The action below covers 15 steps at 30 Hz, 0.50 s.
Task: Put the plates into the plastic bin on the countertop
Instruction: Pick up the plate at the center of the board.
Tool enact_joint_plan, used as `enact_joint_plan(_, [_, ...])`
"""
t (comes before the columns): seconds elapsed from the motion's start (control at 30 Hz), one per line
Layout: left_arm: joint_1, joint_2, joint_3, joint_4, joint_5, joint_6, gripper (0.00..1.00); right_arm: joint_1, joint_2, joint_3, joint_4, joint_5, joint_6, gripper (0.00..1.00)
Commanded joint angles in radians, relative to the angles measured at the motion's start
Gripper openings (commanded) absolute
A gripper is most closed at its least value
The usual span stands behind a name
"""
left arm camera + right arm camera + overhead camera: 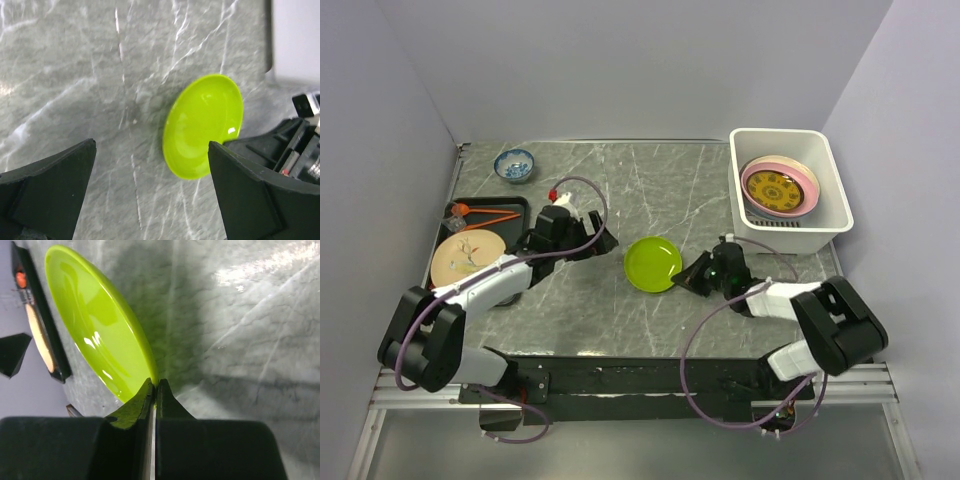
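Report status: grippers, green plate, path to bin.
Left gripper open above countertop. Right gripper shut on green plate rim, plate tilted. Bin holds pink plate; nothing in the way.

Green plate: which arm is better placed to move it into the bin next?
Right. The right gripper is shut on the green plate at its rim, and the plastic bin stands on that arm's side. The left gripper hangs open, holding nothing, farther from the bin.

Sharp highlights are being thrown back by the round lime-green plate [95, 325], smooth and glossy. A softer sheen is being shown by the dark grey marble-look countertop [65, 75]. The white rectangular plastic bin [833, 185] is being seen as smooth.
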Motion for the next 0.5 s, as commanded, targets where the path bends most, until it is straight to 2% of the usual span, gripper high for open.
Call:
enact_joint_plan(0.0, [0.028, 0.024, -0.006, 0.106, 0.068, -0.038, 0.99, 0.004, -0.163, 0.036, -0.075, 0.051, -0.035, 0.00])
enact_joint_plan(0.23, [0.032, 0.071, -0.032, 0.157, 0.091, -0.064, 0.99, -0.002, -0.349, 0.096, -0.294, 0.133, -0.081, 0.00])
enact_joint_plan(0.47, [0.032, 0.084, -0.054, 0.166, 0.101, -0.062, 0.99, -0.025, -0.447, 0.167, -0.404, 0.164, -0.102, 0.00])
